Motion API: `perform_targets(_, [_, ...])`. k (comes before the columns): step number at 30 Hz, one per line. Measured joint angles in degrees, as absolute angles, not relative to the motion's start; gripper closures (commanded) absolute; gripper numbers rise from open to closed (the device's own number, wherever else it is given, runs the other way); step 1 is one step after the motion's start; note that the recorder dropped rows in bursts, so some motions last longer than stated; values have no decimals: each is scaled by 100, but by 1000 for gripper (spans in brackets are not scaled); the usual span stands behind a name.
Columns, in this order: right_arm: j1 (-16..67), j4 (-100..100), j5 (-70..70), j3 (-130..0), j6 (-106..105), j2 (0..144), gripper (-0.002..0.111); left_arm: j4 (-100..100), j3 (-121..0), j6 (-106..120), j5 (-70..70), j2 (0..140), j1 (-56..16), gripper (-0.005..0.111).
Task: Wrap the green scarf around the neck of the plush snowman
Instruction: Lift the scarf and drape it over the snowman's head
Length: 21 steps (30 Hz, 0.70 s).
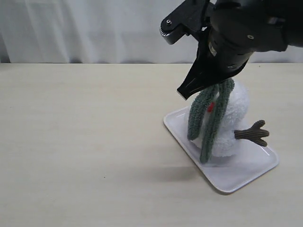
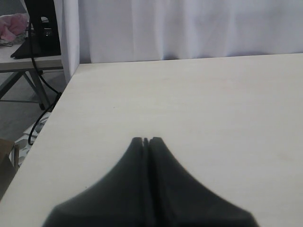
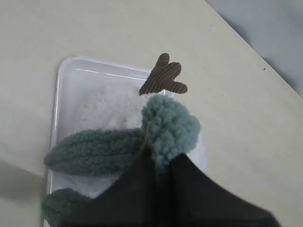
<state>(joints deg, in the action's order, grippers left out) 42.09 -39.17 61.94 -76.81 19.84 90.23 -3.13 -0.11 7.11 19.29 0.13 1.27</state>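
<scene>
The plush snowman (image 1: 237,106) stands on a white tray (image 1: 232,182), one brown twig arm (image 1: 253,133) sticking out to the right. A bit of its orange nose (image 1: 210,107) peeks between the scarf's strands. The green scarf (image 1: 201,116) is folded over, both ends hanging down the snowman's front to the tray. My right gripper (image 1: 208,81) is above the snowman's head, shut on the scarf's fold (image 3: 168,125). Scarf and gripper hide the neck. In the right wrist view the snowman (image 3: 104,109) lies beneath the right gripper (image 3: 161,156). My left gripper (image 2: 146,140) is shut with nothing in it, over bare table.
The tray sits at the right of the pale wooden table (image 1: 85,142), skewed to its edges. A white curtain (image 1: 85,28) hangs behind the table. Past the table's edge (image 2: 57,109) in the left wrist view are a black stand (image 2: 40,28) and cables.
</scene>
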Motion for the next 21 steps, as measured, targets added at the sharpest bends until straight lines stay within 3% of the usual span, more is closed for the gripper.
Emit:
perform_targets(10, [4160, -3262, 4549, -7681, 1952, 9067, 104, -313, -11, 711, 1929, 13, 127, 107])
perform_targets(21, [3876, -3856, 6361, -7681, 1830, 9067, 104, -313, -11, 711, 1929, 13, 127, 107])
